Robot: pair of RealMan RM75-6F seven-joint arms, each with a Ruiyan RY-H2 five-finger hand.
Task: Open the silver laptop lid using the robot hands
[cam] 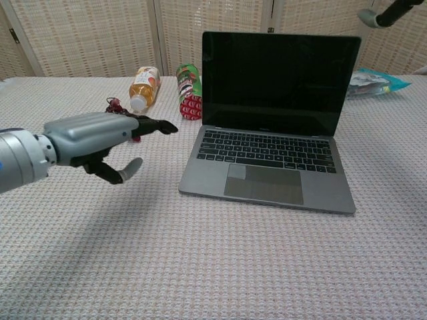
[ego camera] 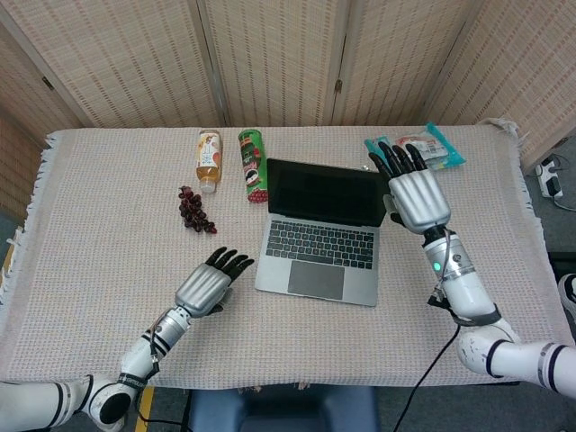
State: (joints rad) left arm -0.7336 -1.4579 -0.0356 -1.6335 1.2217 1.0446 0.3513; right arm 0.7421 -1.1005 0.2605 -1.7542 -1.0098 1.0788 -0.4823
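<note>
The silver laptop (ego camera: 317, 256) (cam: 267, 179) sits mid-table with its lid upright and its dark screen (cam: 279, 83) facing me. My left hand (ego camera: 206, 284) (cam: 93, 137) hovers above the cloth to the left of the laptop base, fingers spread, holding nothing. My right hand (ego camera: 414, 191) is raised beside the lid's right edge, apart from it, fingers extended and empty. In the chest view only a fingertip of the right hand (cam: 383, 13) shows at the top right.
A juice bottle (ego camera: 209, 159), a green chips can (ego camera: 254, 166) and a bunch of dark grapes (ego camera: 194, 211) lie left of the laptop. A teal snack packet (ego camera: 430, 148) lies behind the right hand. A folding screen (ego camera: 270, 54) backs the table.
</note>
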